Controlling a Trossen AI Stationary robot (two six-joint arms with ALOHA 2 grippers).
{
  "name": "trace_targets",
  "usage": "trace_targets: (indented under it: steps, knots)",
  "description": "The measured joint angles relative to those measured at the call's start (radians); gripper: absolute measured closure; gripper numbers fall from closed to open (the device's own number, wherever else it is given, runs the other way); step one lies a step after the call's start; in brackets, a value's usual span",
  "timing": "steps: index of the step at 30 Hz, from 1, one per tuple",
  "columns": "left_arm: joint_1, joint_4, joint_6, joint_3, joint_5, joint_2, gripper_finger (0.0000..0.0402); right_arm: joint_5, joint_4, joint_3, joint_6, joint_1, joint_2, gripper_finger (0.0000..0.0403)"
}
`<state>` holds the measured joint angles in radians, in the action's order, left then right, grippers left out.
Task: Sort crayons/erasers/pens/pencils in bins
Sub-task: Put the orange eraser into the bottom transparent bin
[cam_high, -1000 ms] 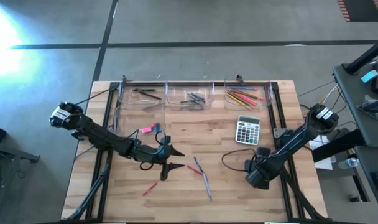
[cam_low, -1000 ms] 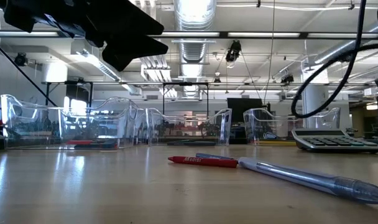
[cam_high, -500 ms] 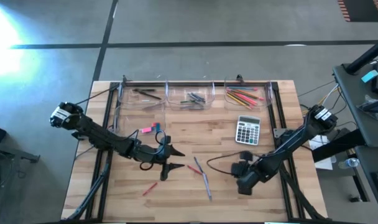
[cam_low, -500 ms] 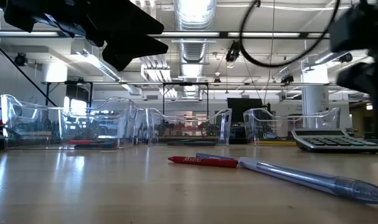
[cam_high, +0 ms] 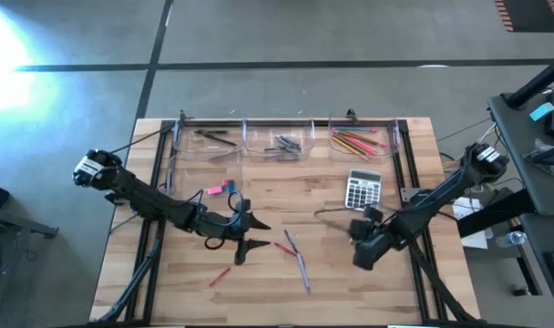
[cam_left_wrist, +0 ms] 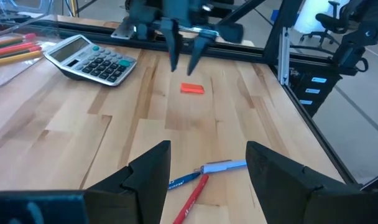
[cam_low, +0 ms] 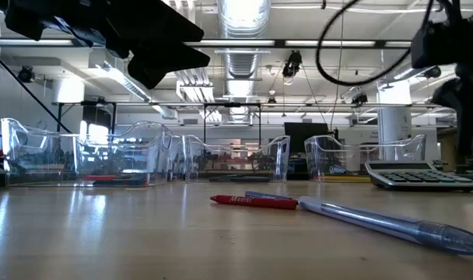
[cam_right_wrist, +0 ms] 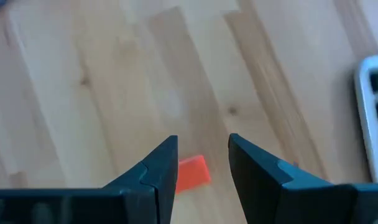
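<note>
Small orange block (cam_right_wrist: 192, 172) lies on bare table (cam_left_wrist: 64, 130), just below right claw (cam_right_wrist: 202, 163), fingers narrowly apart astride it. Calculator (cam_high: 363, 190) at 12 o'clock. Left claw (cam_high: 249, 234) half open near red crayon (cam_low: 254, 201) & pen (cam_low: 384, 222).

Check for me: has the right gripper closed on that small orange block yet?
No: in the right wrist view the right gripper is open, its dark fingers spread apart, with the orange block lying on the table between them.

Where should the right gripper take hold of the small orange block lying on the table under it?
Probably straight down from above, across the short width of the orange block. It lies flat and alone on the wooden table, and the right gripper hangs open above it, one finger to each side.
</note>
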<state>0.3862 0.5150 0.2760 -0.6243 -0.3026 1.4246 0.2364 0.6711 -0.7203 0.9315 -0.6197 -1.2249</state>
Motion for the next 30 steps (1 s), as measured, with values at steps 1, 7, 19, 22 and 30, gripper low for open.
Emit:
trace_targets:
  steps: [1, 7, 19, 22, 30]
  knots:
    - [0.0, 0.0, 0.0, 0.0, 0.001, 0.0, 0.0207, 0.0, -0.028, 0.044, 0.034, -0.005, 0.042, 0.027]
    - [0.0, 0.0, 0.002, 0.0, 0.003, 0.0, 0.0207, -0.01, -0.279, 0.289, 0.2, -0.017, 0.256, 0.0244]
    - [0.0, 0.0, 0.003, 0.0, 0.003, 0.0, 0.0207, -0.035, -0.503, 0.451, 0.157, -0.023, 0.292, 0.0125]
    - [0.0, 0.0, 0.005, 0.0, 0.003, 0.0, 0.0207, -0.028, -0.506, 0.454, 0.11, -0.041, 0.257, 0.0119]
    - [0.0, 0.0, 0.005, 0.0, 0.003, 0.0, 0.0207, -0.031, -0.555, 0.443, 0.086, -0.128, 0.138, 0.0145]
